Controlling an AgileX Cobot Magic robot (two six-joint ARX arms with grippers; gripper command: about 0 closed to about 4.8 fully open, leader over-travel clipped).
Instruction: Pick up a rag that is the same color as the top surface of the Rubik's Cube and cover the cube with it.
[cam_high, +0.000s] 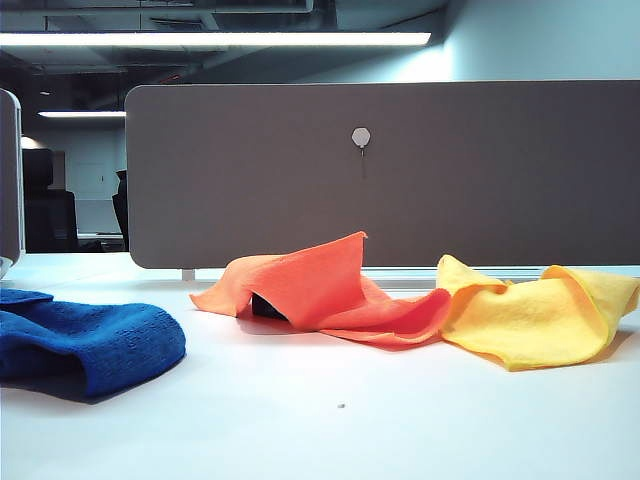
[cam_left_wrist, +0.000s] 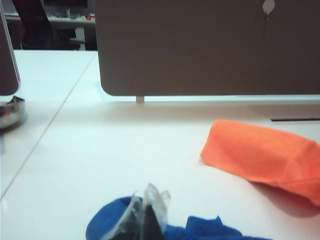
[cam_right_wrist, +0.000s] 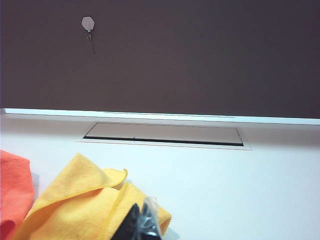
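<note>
The orange rag (cam_high: 320, 290) lies humped in the middle of the table, its far corner standing up. Under its lifted left fold a small dark shape (cam_high: 266, 306) peeks out; the rest of the Rubik's Cube is hidden beneath the cloth. In the left wrist view the rag (cam_left_wrist: 262, 155) lies well beyond my left gripper (cam_left_wrist: 146, 210), which is shut and empty, hovering over the blue towel (cam_left_wrist: 200, 231). My right gripper (cam_right_wrist: 144, 220) is shut too, with nothing in it, over the yellow cloth (cam_right_wrist: 75, 200). Neither gripper shows in the exterior view.
A thick blue towel (cam_high: 90, 340) lies at the left front and a yellow cloth (cam_high: 540, 310) at the right, touching the rag. A grey partition (cam_high: 400, 170) closes the back of the table. A cable hatch (cam_right_wrist: 165, 134) is set into the tabletop near it.
</note>
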